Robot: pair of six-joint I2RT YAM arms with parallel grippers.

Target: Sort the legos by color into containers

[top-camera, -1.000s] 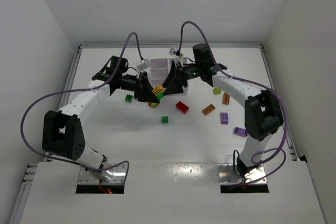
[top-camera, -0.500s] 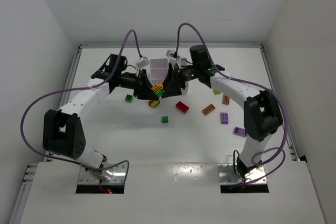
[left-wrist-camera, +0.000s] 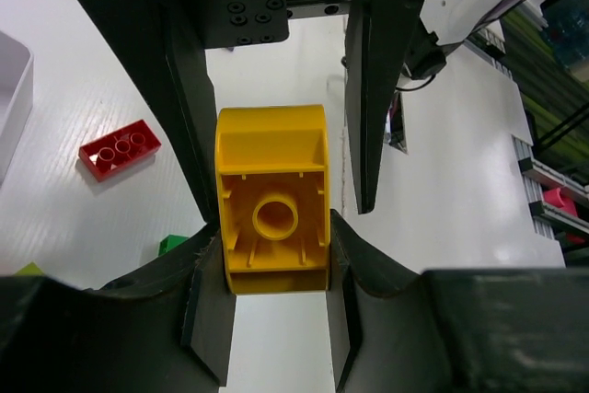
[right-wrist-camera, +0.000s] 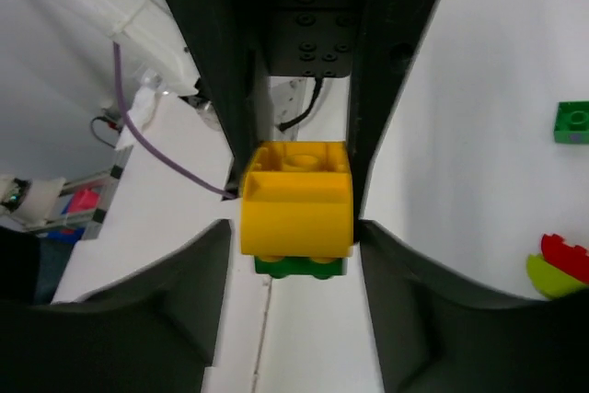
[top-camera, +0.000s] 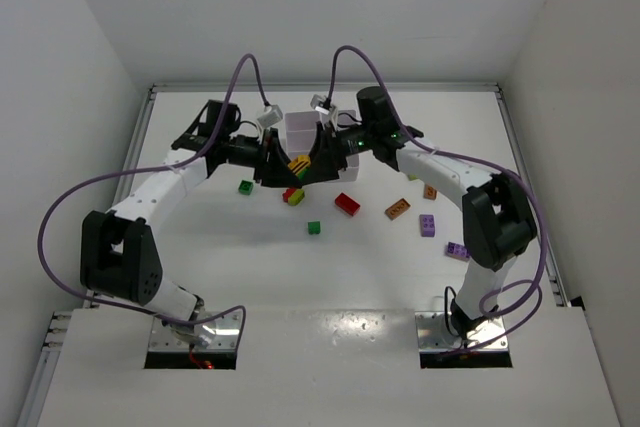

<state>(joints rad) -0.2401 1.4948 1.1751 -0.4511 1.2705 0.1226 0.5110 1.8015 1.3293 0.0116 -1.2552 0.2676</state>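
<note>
My left claw clamps the yellow brick, a green brick stuck under it, held up just before the tray; my right claw flanks it, clenched or not, I cannot tell. Red, orange and purple legos lie loose on the table — sorting barely begun, I judge

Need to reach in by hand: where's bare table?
Widest bare patch: near table, between the near edge and the nearest green brick. Also far-right corner beyond the right arm. Crowded: before the tray, where left gripper and right gripper meet at the yellow clump, and rightward past red brick, orange brick, purple brick.
</note>
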